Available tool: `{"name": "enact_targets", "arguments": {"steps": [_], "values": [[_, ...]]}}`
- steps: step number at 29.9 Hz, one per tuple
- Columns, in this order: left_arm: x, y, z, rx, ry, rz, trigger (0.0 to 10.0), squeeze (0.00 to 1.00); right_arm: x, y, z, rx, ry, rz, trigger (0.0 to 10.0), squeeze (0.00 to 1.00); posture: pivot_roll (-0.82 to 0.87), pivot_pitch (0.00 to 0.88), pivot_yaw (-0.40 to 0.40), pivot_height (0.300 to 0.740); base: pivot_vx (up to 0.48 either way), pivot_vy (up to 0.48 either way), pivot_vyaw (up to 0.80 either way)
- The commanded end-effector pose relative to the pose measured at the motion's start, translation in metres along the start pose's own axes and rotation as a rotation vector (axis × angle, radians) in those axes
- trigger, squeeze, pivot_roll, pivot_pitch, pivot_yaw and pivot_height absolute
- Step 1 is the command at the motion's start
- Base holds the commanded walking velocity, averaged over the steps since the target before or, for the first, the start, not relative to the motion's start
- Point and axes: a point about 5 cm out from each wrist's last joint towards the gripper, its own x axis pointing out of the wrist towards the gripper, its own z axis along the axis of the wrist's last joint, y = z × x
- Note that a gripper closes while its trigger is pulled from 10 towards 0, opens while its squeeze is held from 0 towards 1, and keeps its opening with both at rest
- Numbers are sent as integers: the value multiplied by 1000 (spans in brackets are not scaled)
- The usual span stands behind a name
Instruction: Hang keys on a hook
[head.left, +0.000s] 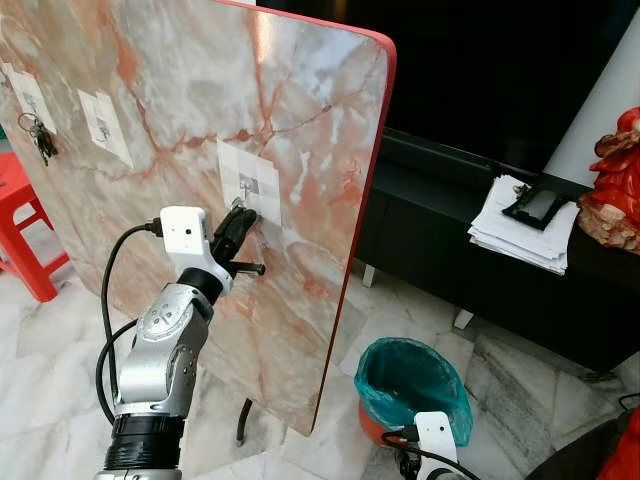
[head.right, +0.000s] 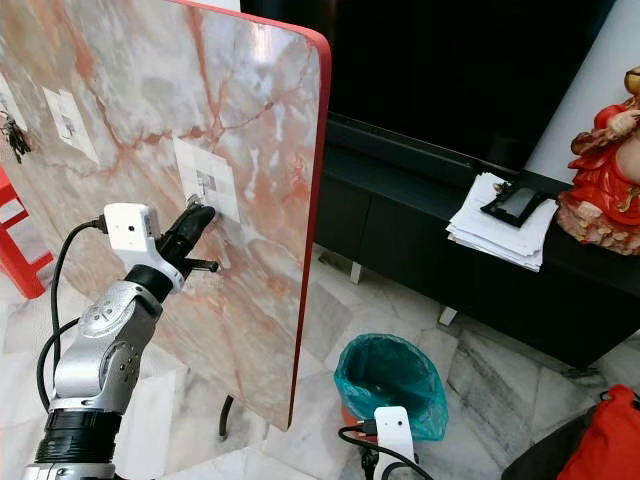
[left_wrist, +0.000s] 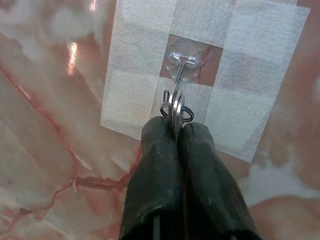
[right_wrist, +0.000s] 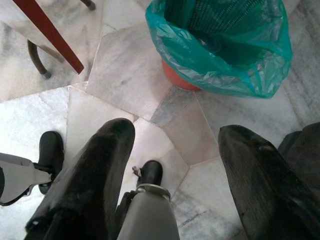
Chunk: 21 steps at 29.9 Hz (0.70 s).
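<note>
Keys brought up to the hook on the marble slab

The left end effector (left_wrist: 175, 131) pinches the key ring (left_wrist: 175, 107) tight between closed fingers, holding it edge-on just at 6 o'clock of the clear hook (left_wrist: 184, 64) so the ring can slip over it. The right end effector (right_wrist: 175, 165) hangs idle, fingers spread, holding nothing, above the floor (right_wrist: 125, 75) near the bin (right_wrist: 220, 45).

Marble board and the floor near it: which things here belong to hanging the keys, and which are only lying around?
Belong to the job:
- keys, pinched in the left gripper
- clear hook taped on the marble board

Only lying around:
- other keys already hanging farther left
- bin with green bag
- stack of papers
- red figurine
- red stool
- right gripper, idle and open over the floor
</note>
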Motion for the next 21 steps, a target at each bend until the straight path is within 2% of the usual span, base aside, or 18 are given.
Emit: {"name": "enact_targets", "arguments": {"steps": [1,7,17,21], "values": [[-1,-3,1,21,4,-14,10000,0,0,-2,-3,-5,16,-4,10000,0,51,0,-104,740,0,0,0],[-2,-4,10,37,-31,-18,10000,0,0,-1,-4,-5,16,-3,10000,0,52,0,-103,740,0,0,0],[1,-11,8,36,-8,-83,10000,0,0,-2,-3,0,15,-7,10000,0,49,0,-102,740,0,0,0],[3,-9,10,42,-20,-64,10000,0,0,-2,-4,0,15,-7,10000,0,49,0,-103,740,0,0,0]]}}
